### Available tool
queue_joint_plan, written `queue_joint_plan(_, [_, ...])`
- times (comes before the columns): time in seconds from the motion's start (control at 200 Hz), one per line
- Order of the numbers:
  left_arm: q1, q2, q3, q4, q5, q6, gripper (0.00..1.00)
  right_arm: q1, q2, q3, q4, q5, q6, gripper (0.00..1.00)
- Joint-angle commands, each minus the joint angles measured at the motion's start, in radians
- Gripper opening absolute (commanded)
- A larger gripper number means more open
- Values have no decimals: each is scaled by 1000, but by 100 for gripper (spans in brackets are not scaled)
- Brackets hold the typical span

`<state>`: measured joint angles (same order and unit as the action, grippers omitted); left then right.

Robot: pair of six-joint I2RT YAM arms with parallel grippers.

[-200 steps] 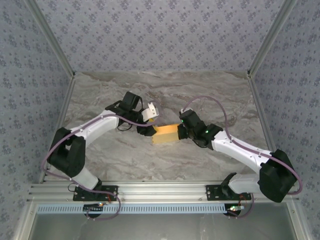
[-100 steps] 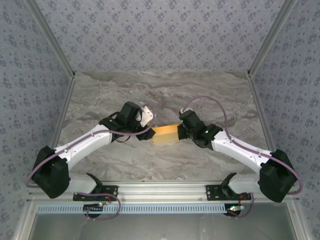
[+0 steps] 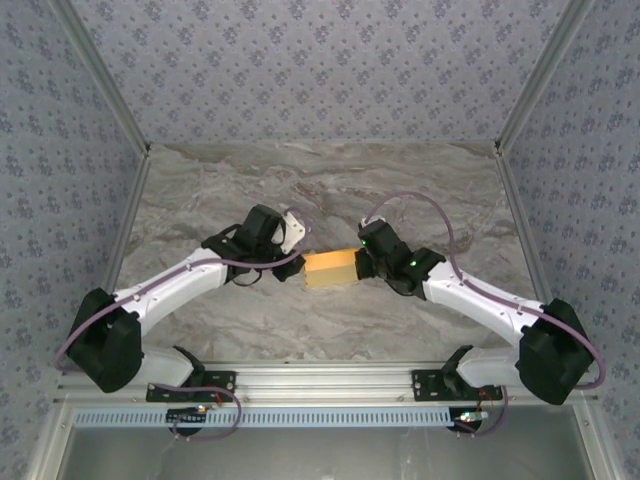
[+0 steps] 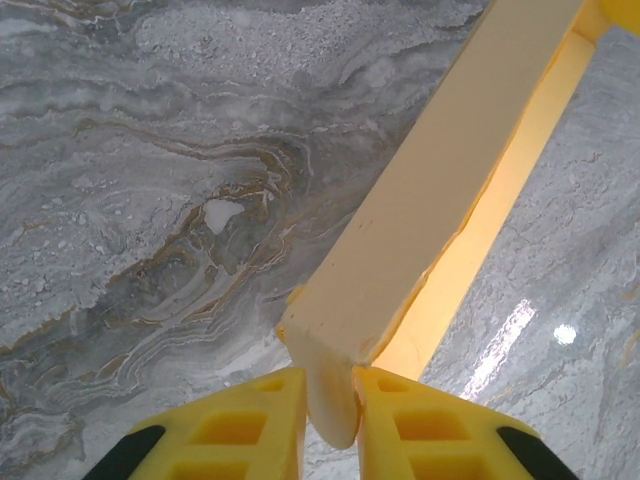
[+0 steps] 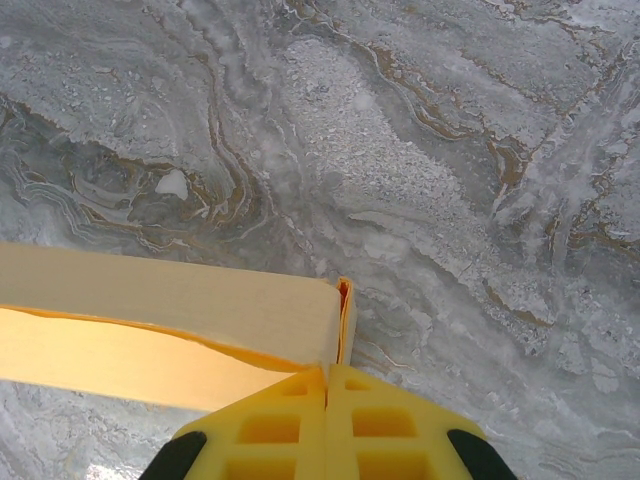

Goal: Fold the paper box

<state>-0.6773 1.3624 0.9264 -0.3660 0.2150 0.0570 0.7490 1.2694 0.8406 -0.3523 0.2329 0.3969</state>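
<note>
The light, crease-prone box (image 3: 331, 268) is being pinched by thin end flaps in left end effector (image 4: 330, 388) and right end effector (image 5: 326, 378).

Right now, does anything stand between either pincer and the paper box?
Nothing visible does. The left pincer is closed on a flap at one end of the paper box, with card between its fingers. The right pincer is shut on a thin card edge at the opposite end.

The paper box (image 3: 331, 269) is held above the table (image 3: 330, 180) between left pincer (image 3: 298, 263) and right pincer (image 3: 362, 262).
</note>
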Motion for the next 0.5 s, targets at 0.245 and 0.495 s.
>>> queue_joint_plan(0.245, [-17,3,16,11,-5,-93,5,10,-7,21,-35,20,36,3])
queue_joint_plan(0.495, [-27,-14,3,69,-77,-371,0,21,-10,5,-16,28,77,3])
